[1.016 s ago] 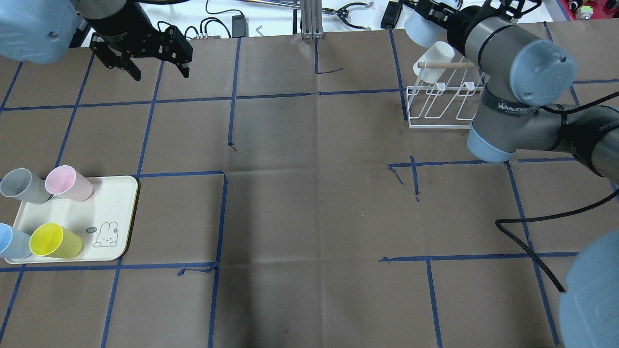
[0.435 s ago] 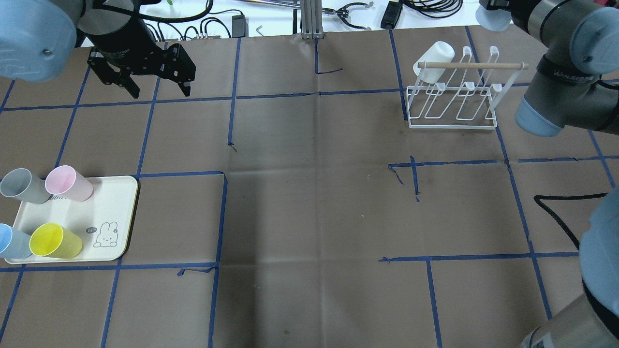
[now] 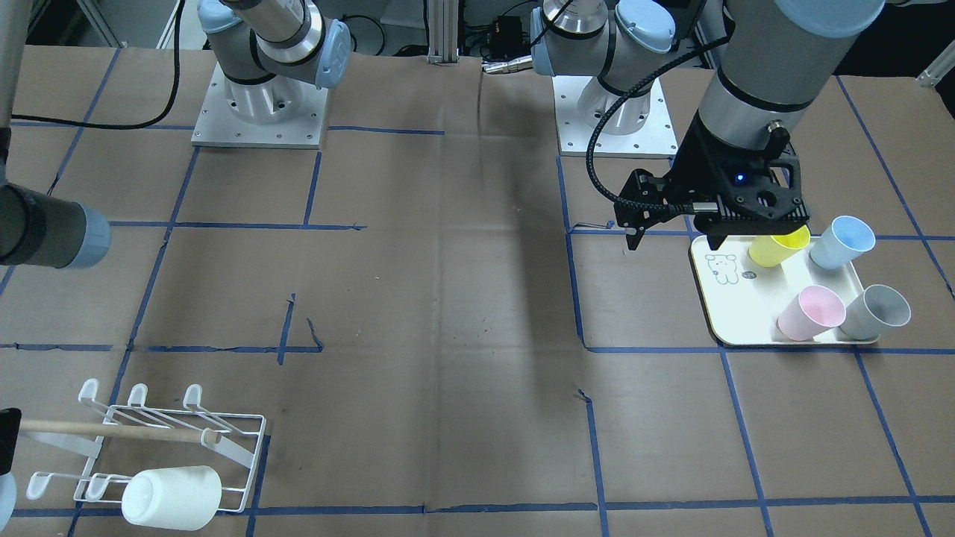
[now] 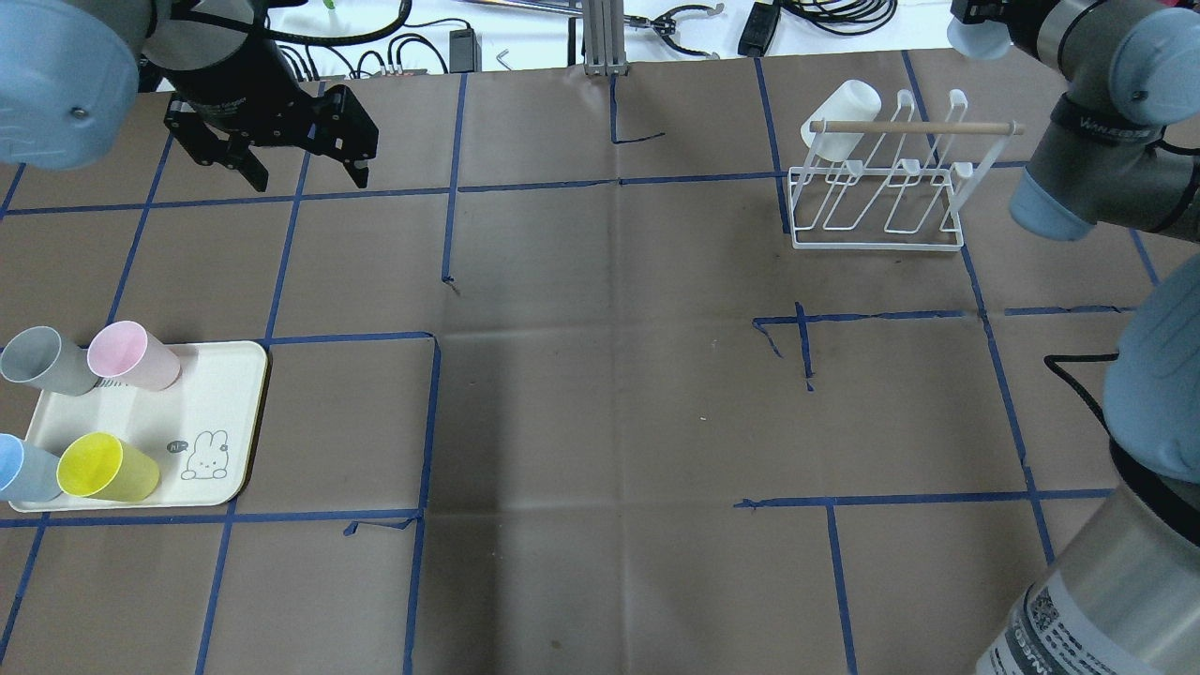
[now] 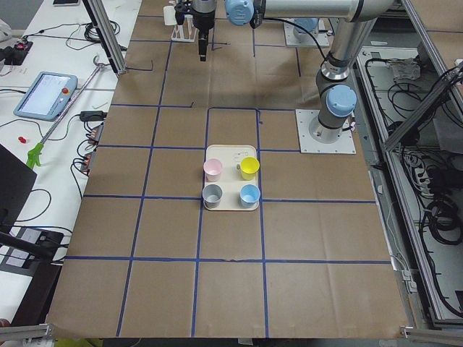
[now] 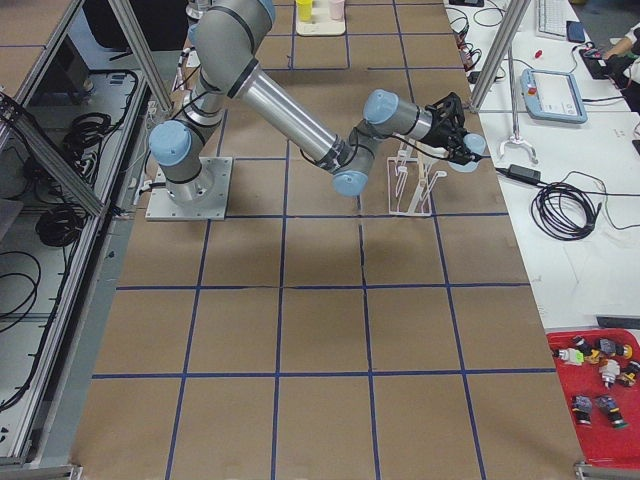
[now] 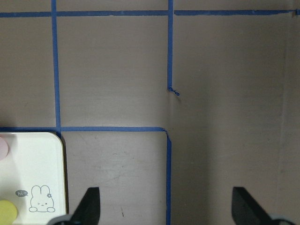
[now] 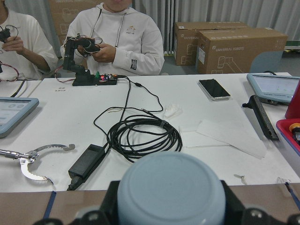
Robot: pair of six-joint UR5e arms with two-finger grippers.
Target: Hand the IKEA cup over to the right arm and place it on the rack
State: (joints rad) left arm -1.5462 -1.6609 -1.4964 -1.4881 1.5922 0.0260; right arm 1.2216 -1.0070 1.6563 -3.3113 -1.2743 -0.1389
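Note:
My right gripper [image 8: 171,213] is shut on a light-blue cup [image 8: 171,185], whose base fills the bottom of the right wrist view. In the overhead view the cup [image 4: 975,36] hangs beyond the far right corner of the white wire rack [image 4: 881,192]. A white cup [image 4: 844,117] sits on the rack's far left prong. My left gripper [image 4: 281,150] is open and empty above the table's far left. Its fingertips [image 7: 91,204] frame bare paper beside the tray's corner.
A cream tray [image 4: 220,394] at the near left holds a grey cup [image 4: 42,359], a pink cup [image 4: 131,354], a yellow cup [image 4: 103,466] and a blue cup [image 4: 19,467]. Cables and tools lie on the white bench beyond the table's far edge. Operators sit behind it.
My right arm has swung right with the light-blue cup, from over the rack's left end to beyond its right end. The left gripper has shifted slightly towards the near side.

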